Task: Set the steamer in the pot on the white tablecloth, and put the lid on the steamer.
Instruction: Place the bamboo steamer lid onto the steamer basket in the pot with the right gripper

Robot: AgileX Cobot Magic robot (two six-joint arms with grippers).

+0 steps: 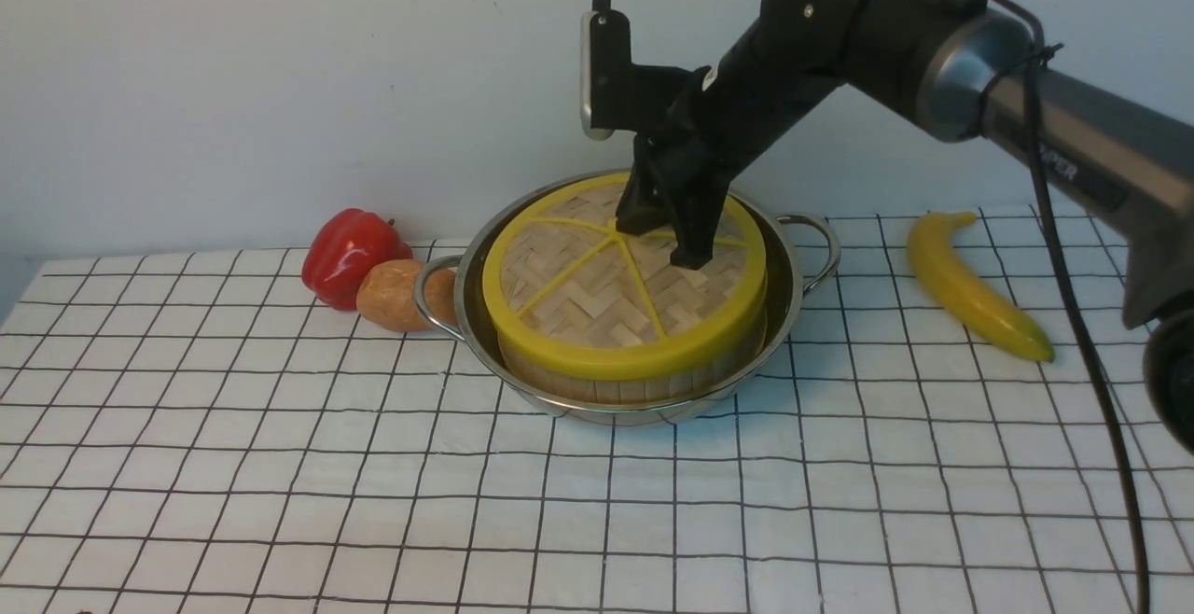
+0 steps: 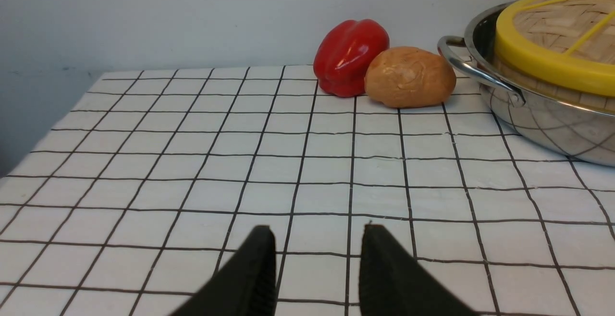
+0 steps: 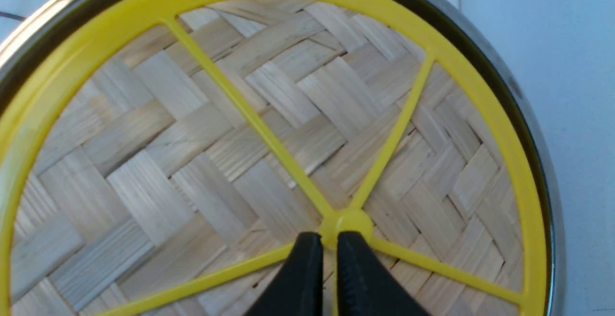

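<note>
Lid (image 1: 611, 301) flat on steamer (image 1: 644, 383) in your pot (image 1: 791, 292)
Right gripper (image 3: 325, 249) narrowly parted at the lid's hub; left gripper (image 2: 317, 239) spread above the white tablecloth (image 1: 373, 483); pale wall behind.

The pot (image 1: 634, 390) stands mid-table on the tablecloth (image 1: 280, 465), toward the back. The steamer (image 1: 644, 381) sits in the pot, the lid (image 1: 597, 297) on the steamer. A potato (image 1: 396, 295) touches the pot's left handle; a bell pepper (image 1: 347, 255) touches the potato, left and behind. A banana (image 1: 970, 283) lies right of the pot, apart.
</note>
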